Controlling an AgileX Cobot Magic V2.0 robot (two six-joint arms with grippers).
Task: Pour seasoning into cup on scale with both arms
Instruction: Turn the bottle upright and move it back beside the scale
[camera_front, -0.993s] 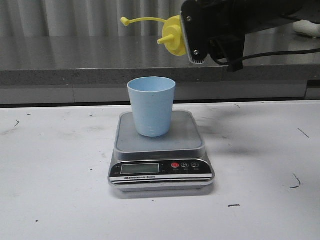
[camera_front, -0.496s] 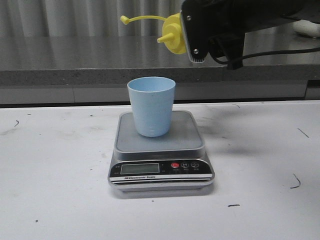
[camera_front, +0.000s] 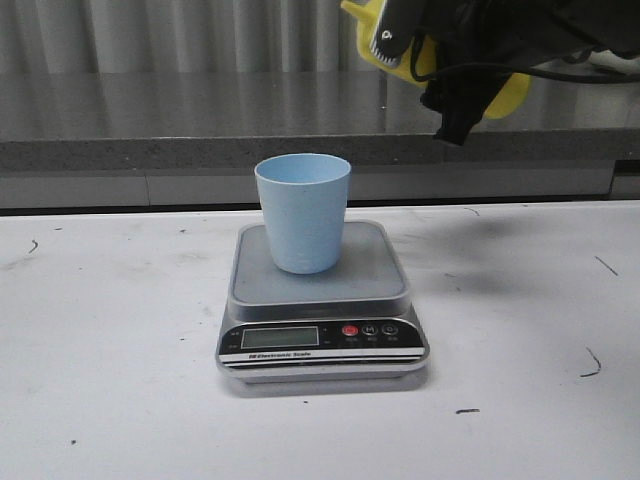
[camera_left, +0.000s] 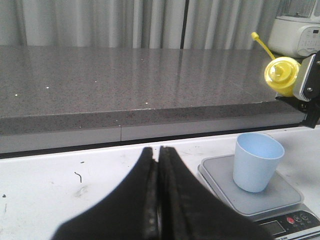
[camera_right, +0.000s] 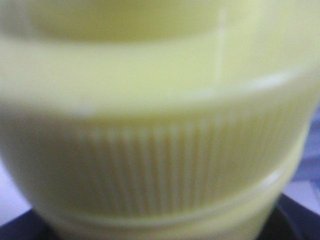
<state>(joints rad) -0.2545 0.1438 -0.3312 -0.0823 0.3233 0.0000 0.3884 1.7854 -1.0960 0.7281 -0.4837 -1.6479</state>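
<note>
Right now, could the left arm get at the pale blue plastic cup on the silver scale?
Probably yes. The left gripper is shut and holds nothing, and only bare white table lies between it and the pale blue plastic cup. The yellow squeeze bottle in the right gripper hangs well above.

My front camera looks forward over the counter, straight at the scale. My left wrist camera sees this scale from its left, low. My right wrist camera is pressed against the seasoning.
</note>
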